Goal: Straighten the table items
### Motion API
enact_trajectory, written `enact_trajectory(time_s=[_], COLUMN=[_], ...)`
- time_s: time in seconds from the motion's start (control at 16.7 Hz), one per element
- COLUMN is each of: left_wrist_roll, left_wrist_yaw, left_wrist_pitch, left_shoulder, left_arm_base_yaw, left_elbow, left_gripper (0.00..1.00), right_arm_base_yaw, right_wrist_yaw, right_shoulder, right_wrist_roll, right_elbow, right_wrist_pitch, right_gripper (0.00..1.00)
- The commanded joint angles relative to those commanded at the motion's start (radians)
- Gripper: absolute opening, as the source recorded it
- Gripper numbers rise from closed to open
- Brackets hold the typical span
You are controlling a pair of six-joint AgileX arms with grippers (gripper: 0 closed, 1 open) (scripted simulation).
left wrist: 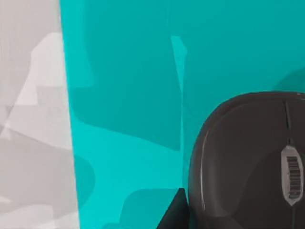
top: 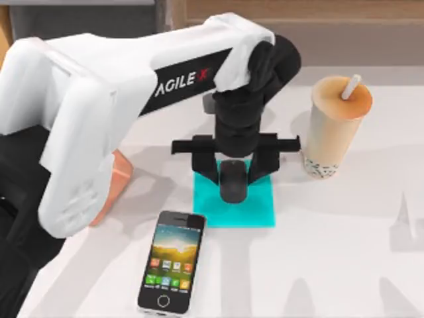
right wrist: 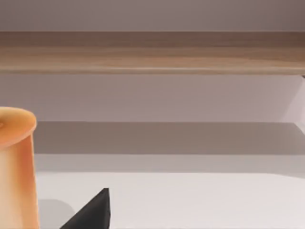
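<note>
The small black mouse [top: 233, 189] is held just above the cyan pad [top: 262, 209] at the table's middle. My left gripper [top: 234, 177] points straight down over it, its fingers closed against the mouse's two sides. In the left wrist view the mouse [left wrist: 243, 162] hangs just above the pad [left wrist: 124, 95] with one fingertip [left wrist: 174, 212] at its edge. The smartphone [top: 171, 260] lies face up near the front, slightly tilted. The bubble-tea cup [top: 333, 126] stands upright at the right. One dark fingertip [right wrist: 93, 210] of my right gripper shows close to the cup [right wrist: 16, 167].
A rose-pink phone stand [top: 116, 182] sits at the left, partly under my left arm. The white table [top: 331, 265] stretches open to the front right. Wooden shelving [right wrist: 152, 52] runs along the back.
</note>
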Motion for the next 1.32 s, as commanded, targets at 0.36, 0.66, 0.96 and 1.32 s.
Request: enact_trajectory(time_s=[0.36, 0.66, 0.96, 1.32], left_wrist_roll=[0.0, 0.0, 0.0, 0.0], left_wrist_yaw=[0.0, 0.0, 0.0, 0.0], left_wrist_pitch=[0.0, 0.0, 0.0, 0.0], left_shoulder=[0.0, 0.0, 0.0, 0.0], left_arm_base_yaw=[0.0, 0.0, 0.0, 0.0], left_elbow=[0.0, 0.0, 0.0, 0.0], left_gripper=[0.3, 0.68, 1.0, 1.0], right_arm_base_yaw=[0.0, 0.0, 0.0, 0.0], right_wrist_yaw=[0.0, 0.0, 0.0, 0.0], right_shoulder=[0.0, 0.0, 0.0, 0.0], right_wrist_roll=[0.0, 0.0, 0.0, 0.0], right_elbow=[0.0, 0.0, 0.0, 0.0], right_wrist_pitch=[0.0, 0.0, 0.0, 0.0], right_gripper=[1.0, 1.0, 1.0, 1.0])
